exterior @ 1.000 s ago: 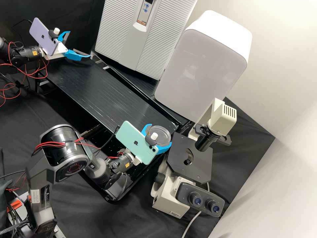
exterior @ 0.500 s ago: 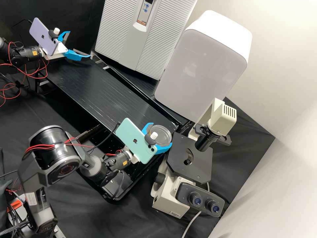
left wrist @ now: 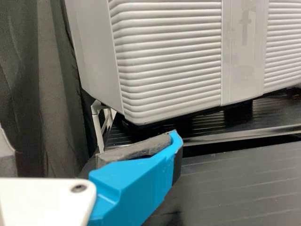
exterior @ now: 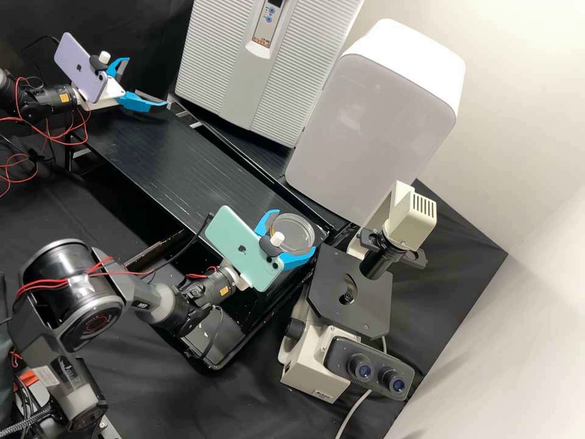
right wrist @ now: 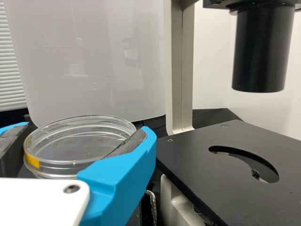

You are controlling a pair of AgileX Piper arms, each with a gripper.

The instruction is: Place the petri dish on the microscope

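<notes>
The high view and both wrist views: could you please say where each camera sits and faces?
High view: fixed above, looking forward and down on the bench; both arms show.
Left wrist view: on that wrist, facing the ribbed cabinet; blue finger shows.
Right wrist view: on that wrist, facing the microscope; blue fingers hold the petri dish.
Shared with the high view: dish, microscope.

a pale grey ribbed machine point(exterior: 207, 67) with a small control panel point(exterior: 265, 27) stands on the black counter point(exterior: 265, 152), top centre of the high view; beside it is a rounded white box point(exterior: 372, 134). black cloth point(exterior: 134, 21) hangs at upper left, a cream wall point(exterior: 524, 122) at right
</notes>
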